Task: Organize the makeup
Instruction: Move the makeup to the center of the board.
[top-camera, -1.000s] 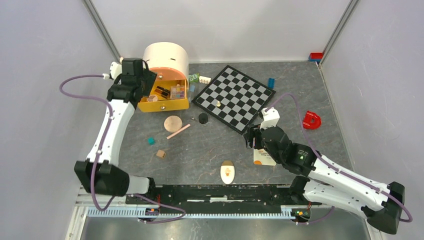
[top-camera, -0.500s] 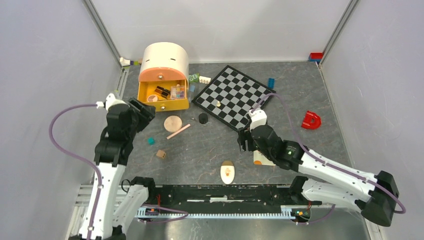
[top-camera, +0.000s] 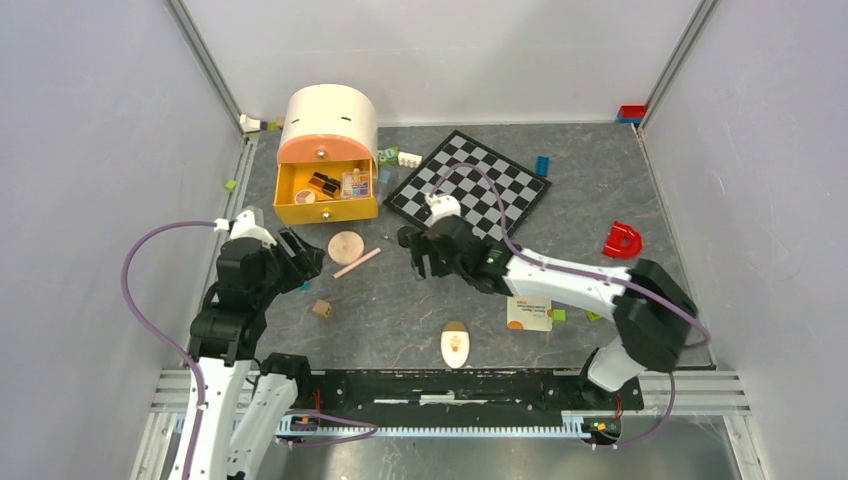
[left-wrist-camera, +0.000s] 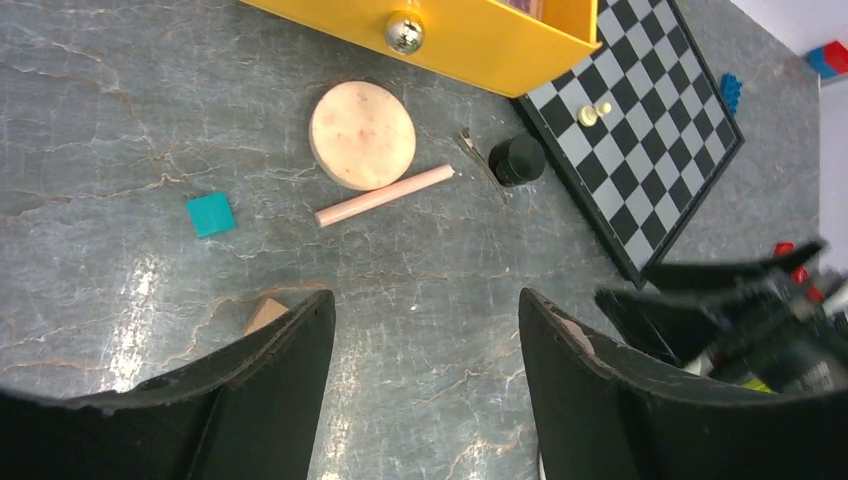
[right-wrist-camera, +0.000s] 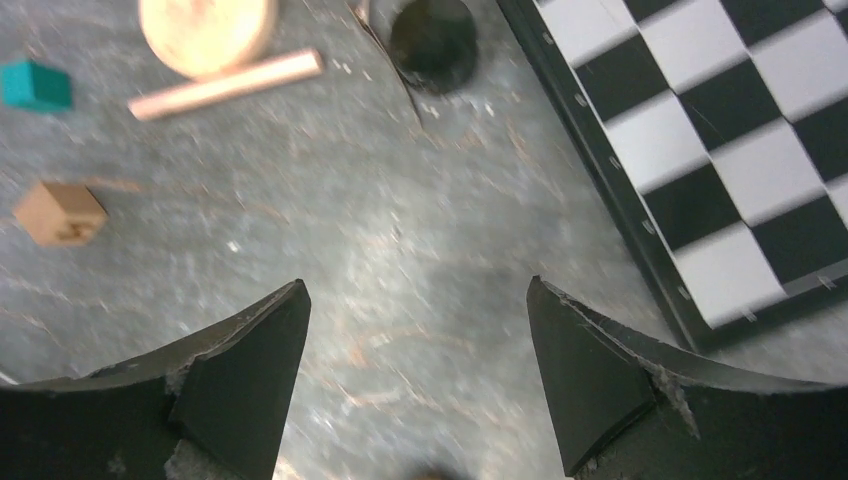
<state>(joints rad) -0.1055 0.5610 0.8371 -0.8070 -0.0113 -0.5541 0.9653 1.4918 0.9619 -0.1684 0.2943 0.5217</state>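
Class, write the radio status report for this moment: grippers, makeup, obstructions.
Left gripper open, empty. Right gripper open, empty. Peach compact, pink stick loose outside yellow drawer. Teal cube nearby.

The grey marbled table (top-camera: 400, 300) carries a cream-and-orange drawer box (top-camera: 327, 125) at the back, with a chessboard (top-camera: 525, 185) beside it. In front of the box lie a round peach compact (top-camera: 346, 246) and a pink stick (top-camera: 357, 263), with a teal cube (left-wrist-camera: 211, 214) and a wooden cube (top-camera: 321, 308) nearby. Towards the near edge lie a cream oval (top-camera: 456, 345) and a white-orange sachet (top-camera: 528, 312)

Bright, even light is falling from above, leaving soft shadows. Glare is shining on the counter (left-wrist-camera: 140, 290), and the right wrist view is blurring.
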